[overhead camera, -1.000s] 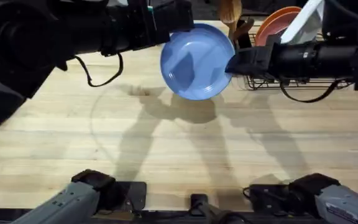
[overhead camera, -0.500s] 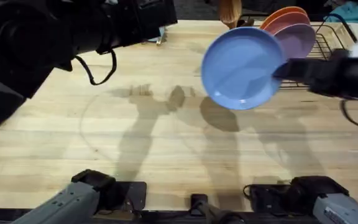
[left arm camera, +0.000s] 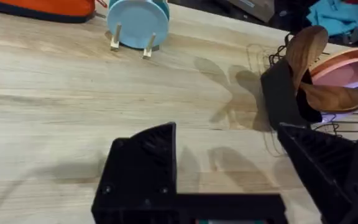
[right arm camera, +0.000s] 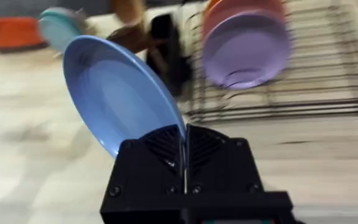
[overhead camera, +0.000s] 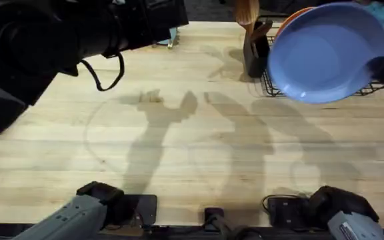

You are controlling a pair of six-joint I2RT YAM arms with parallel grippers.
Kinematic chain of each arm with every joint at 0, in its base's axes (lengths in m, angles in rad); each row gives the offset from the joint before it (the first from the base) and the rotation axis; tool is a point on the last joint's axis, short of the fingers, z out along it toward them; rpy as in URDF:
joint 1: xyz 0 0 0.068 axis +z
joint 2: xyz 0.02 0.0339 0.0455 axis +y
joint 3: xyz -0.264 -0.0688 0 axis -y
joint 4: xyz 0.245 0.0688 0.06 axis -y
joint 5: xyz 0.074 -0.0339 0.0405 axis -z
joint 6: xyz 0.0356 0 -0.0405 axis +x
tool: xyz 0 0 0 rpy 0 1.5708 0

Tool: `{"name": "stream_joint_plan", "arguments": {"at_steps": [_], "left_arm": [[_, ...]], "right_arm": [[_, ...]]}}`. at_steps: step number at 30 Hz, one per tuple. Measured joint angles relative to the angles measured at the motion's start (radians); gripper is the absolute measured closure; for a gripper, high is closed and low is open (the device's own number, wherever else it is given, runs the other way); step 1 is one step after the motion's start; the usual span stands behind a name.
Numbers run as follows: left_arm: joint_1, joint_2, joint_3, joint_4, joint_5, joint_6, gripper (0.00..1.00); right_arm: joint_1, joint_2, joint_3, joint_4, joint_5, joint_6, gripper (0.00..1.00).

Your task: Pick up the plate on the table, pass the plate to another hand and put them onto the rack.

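One plate (overhead camera: 325, 53) is in your right gripper (right arm camera: 184, 163) now, and it sits far to the right in the overhead view, raised over the near edge of the rack (overhead camera: 272, 90). Half a second ago it hung over the table (overhead camera: 179, 147) just left of the rack, and a second ago it was farther left again, with your left arm's gripper at its far-left rim and the right one at its right edge. Your right wrist view shows the two black fingers pressed together on the plate's rim, the plate slanting out to the left with its inner face open to the camera. Behind it in that view a lilac plate (right arm camera: 246, 50) stands upright in the rack with an orange-pink plate (right arm camera: 229, 7) behind that, and a dark utensil holder (right arm camera: 169, 53) sits at the rack's end.

Your left gripper (left arm camera: 229, 162) is empty, its jaws spread wide apart over bare wood. Your left arm (overhead camera: 65, 33) lies across the upper left of the overhead view, much where it was half a second ago, after drawing back from the plate. From the left wrist you see a small teal plate (left arm camera: 137, 23) on a wooden stand (left arm camera: 130, 45) at the far side of the table, and wooden spoons (left arm camera: 316, 68) poking out of the holder.
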Motion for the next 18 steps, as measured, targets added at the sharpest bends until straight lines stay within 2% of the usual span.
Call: {"name": "stream_joint_plan", "arguments": {"at_steps": [6,18], "left_arm": [[0.000,0.000,0.000,0.000,-0.001,0.000,0.006],[0.000,0.000,0.000,0.000,-0.001,0.000,0.006]], "right_arm": [[-0.060,-0.003,0.000,0.127,0.057,-0.141,0.971],[-0.064,0.008,0.000,0.189,0.077,-0.700,0.970]]}}
